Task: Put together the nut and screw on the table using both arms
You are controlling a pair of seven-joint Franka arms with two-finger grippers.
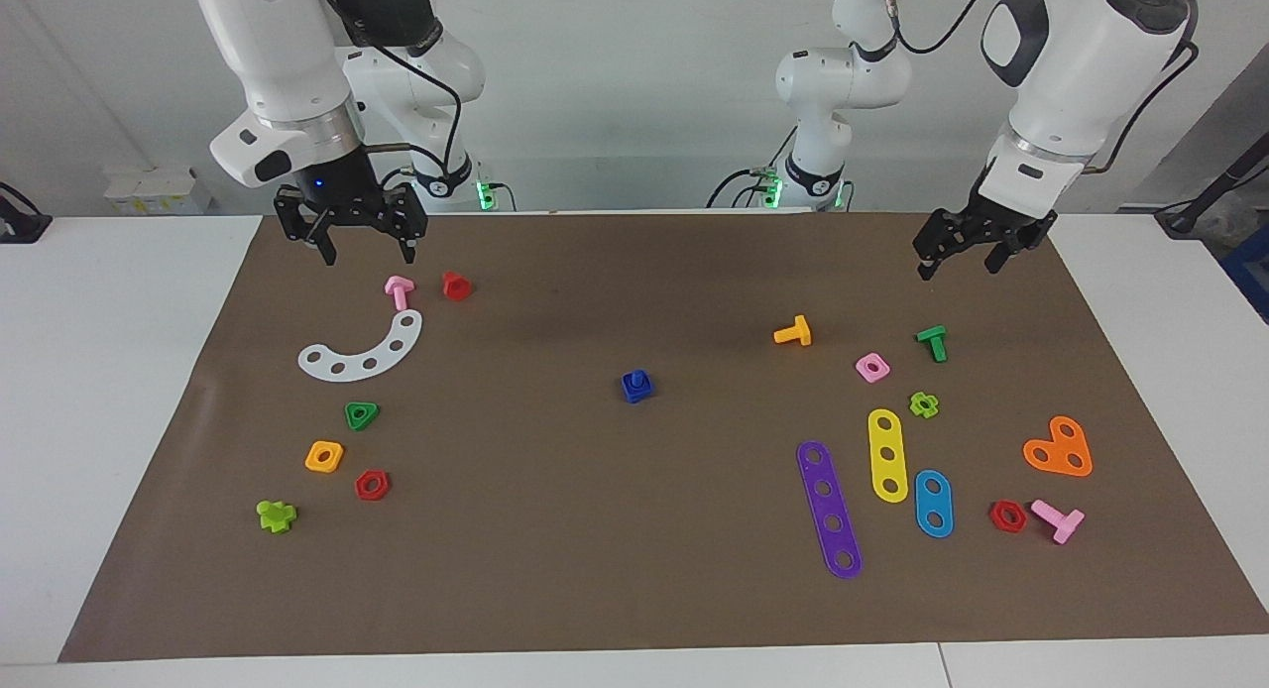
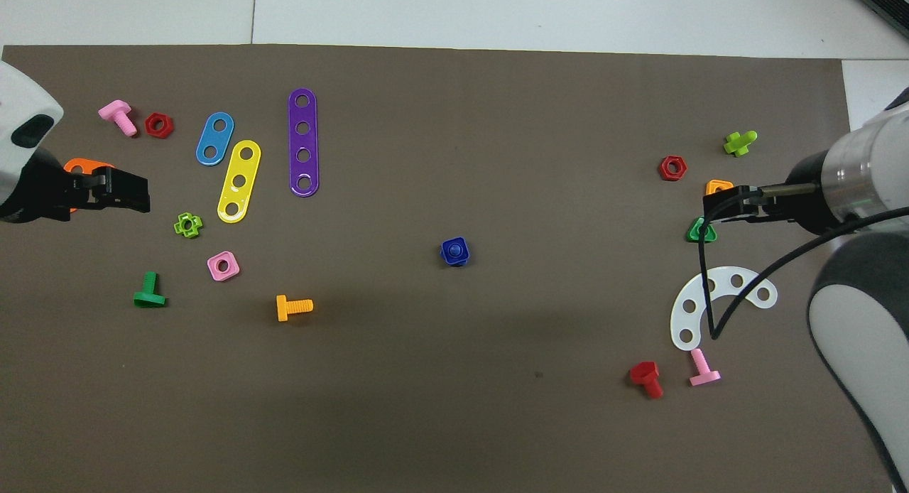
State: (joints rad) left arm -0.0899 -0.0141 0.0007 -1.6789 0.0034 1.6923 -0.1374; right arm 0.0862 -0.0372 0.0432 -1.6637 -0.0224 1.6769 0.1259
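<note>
The blue square nut (image 1: pixel 637 388) lies in the middle of the brown mat (image 1: pixel 634 569), with the blue screw (image 1: pixel 635 378) standing in its centre hole. The pair also shows in the overhead view: the nut (image 2: pixel 454 256) and the screw (image 2: pixel 455 248). My right gripper (image 1: pixel 367 257) is open and empty, raised over the mat near the green triangle nut. My left gripper (image 1: pixel 958 269) is open and empty, raised over the mat at the left arm's end. Both are well apart from the blue pair.
At the right arm's end lie a white curved strip (image 1: pixel 363 350), a red screw (image 1: pixel 456 286), a green triangle nut (image 1: pixel 361 414), an orange square nut (image 1: pixel 324 456) and a red hex nut (image 1: pixel 372 485). At the left arm's end lie an orange screw (image 1: pixel 793 332), a pink square nut (image 1: pixel 872 367), a green screw (image 1: pixel 932 342), purple, yellow and blue strips and an orange heart plate (image 1: pixel 1059 448).
</note>
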